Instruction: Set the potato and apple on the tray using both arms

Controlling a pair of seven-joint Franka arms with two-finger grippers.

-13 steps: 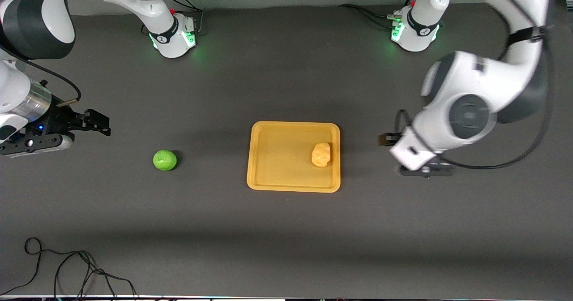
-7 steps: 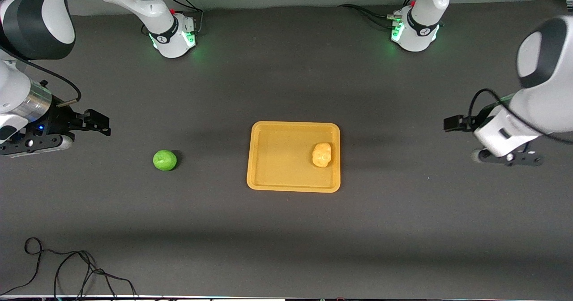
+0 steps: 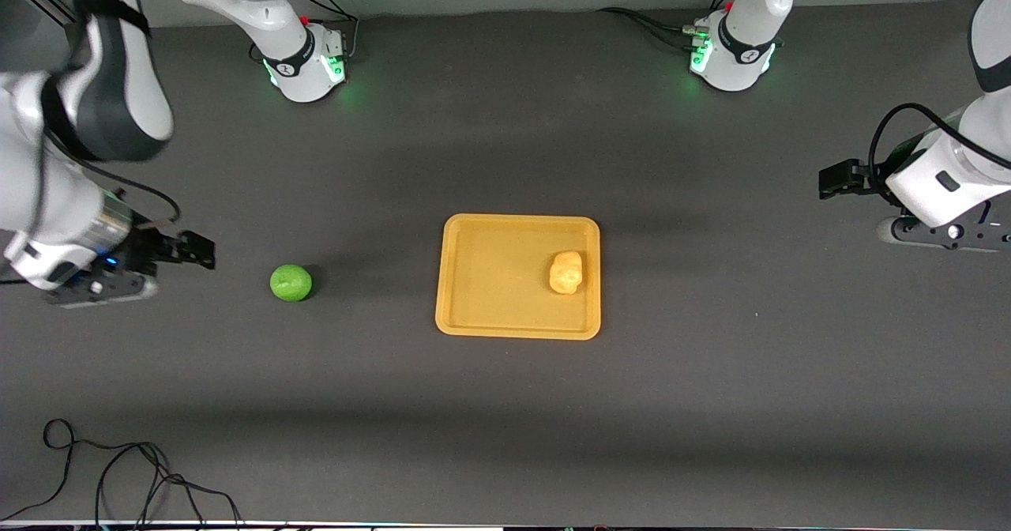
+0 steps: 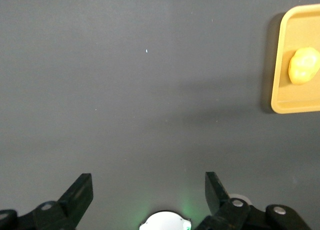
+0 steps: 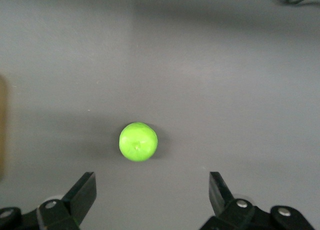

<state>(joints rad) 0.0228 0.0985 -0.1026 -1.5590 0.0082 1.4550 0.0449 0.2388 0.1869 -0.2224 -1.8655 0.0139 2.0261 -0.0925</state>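
the right gripper (image 3: 186,250) hangs over the bare bench (image 3: 505,404) at the right arm's end, its fingers spread wide with nothing between them. in the right wrist view the two black fingertips (image 5: 85,190) stand well apart and the apple (image 5: 138,141) sits between their lines, just ahead of the open jaws and a little off centre toward one finger.

next along, the apple (image 3: 291,283) rests on the bench, well apart from the tray and a touch nearer the front camera than the right gripper's tips. that is the relation the coming move turns on: the apple lies from the right gripper toward the tray, close by, and the right arm is plainly the nearer one. being round, it offers no long axis to line up with, so any closing direction should serve once the jaws straddle it; it may roll if nudged by one finger first.

the tray (image 3: 474,278) lies mid-bench, long side running between the two arms' ends. the potato (image 3: 566,272) already sits on it, close to the rim toward the left arm's end.

the left gripper (image 3: 839,179) is up over the bench at the left arm's end, well apart from the tray, wide open and empty; that arm looks to be waiting. half the task appears done.
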